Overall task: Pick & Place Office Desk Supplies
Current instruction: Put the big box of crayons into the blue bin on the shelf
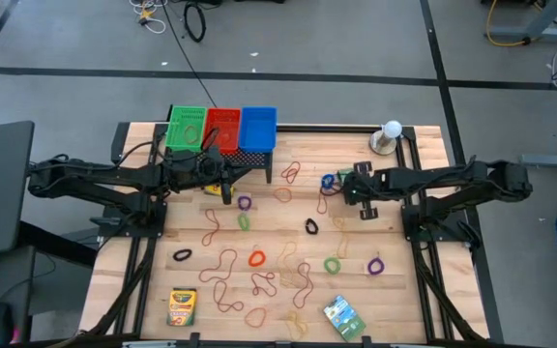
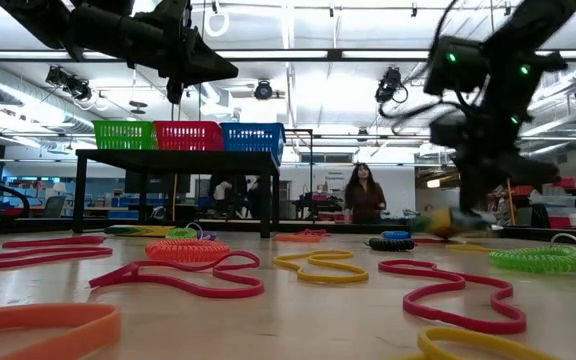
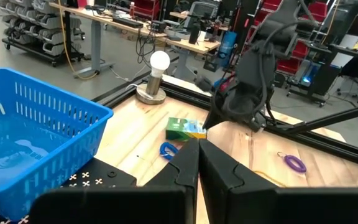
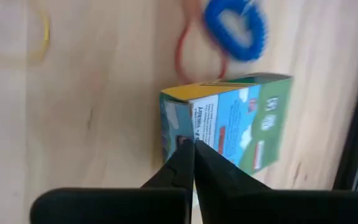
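Observation:
A green, yellow and blue crayon box (image 4: 241,124) is held off the wooden table by my right gripper (image 4: 189,149), which is shut and slants down at the box's end. The same box (image 3: 185,129) shows in the left wrist view, and it is a blur (image 2: 446,222) in the low view. A blue coiled band (image 4: 235,28) lies just beyond it. My left gripper (image 3: 197,158) is shut with nothing in it and hovers level beside the basket rack (image 1: 225,186). Many rubber bands (image 1: 256,258) are scattered on the table. My right gripper meets the crayon box at the edge of its end face (image 4: 178,138), coming from above at a slant. Its fingertips (image 4: 182,162) cover that spot, with card pinched between them. The box looks tipped.
Green (image 1: 186,129), red (image 1: 222,129) and blue (image 1: 258,128) baskets sit on a black rack at the table's far edge. A white ball on a round base (image 1: 391,135) stands far right. A second crayon box (image 1: 182,305) and a green packet (image 1: 342,317) lie near the front edge.

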Robot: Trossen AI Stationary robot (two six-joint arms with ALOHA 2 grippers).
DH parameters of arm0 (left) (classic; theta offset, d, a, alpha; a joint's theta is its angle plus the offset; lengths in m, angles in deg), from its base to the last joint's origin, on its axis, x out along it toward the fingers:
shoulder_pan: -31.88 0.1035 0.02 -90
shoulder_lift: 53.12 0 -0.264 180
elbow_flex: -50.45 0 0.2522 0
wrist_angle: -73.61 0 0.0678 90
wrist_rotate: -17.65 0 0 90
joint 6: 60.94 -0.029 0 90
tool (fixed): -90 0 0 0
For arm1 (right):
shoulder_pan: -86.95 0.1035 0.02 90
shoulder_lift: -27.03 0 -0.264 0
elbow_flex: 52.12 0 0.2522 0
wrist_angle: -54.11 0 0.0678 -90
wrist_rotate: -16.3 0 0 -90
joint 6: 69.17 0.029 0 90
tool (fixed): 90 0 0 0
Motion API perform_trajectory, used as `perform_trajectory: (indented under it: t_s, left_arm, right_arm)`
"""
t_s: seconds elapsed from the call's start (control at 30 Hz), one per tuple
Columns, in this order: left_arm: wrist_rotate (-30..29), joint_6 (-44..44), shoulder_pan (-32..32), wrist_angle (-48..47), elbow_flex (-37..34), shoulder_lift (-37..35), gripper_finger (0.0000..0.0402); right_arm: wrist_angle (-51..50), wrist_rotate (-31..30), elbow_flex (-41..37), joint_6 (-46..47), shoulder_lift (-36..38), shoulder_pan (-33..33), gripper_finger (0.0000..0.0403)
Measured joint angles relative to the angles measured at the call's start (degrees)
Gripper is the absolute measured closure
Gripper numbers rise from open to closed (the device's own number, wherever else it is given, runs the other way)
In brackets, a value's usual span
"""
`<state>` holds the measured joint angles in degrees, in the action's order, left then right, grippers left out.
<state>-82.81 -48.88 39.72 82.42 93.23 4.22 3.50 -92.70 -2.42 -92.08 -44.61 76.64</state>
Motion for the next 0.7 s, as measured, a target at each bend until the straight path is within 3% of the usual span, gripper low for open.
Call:
perform_trajectory:
  t_s: [0.17,0.4,0.7]
  left_arm:
    - [0.0,0.2,0.0,-0.1,0.0,0.0,0.0385]
    - [0.0,0.2,0.0,-0.1,0.0,0.0,0.0385]
    - [0.0,-0.1,0.0,-0.1,0.0,0.0,0.0385]
  right_arm:
    - [-4.4,5.2,8.5,4.6,0.0,0.0,0.0399]
    - [-9.2,19.4,20.5,18.0,0.0,-0.8,0.04]
    - [2.9,32.9,24.1,45.3,-3.9,-0.7,0.0401]
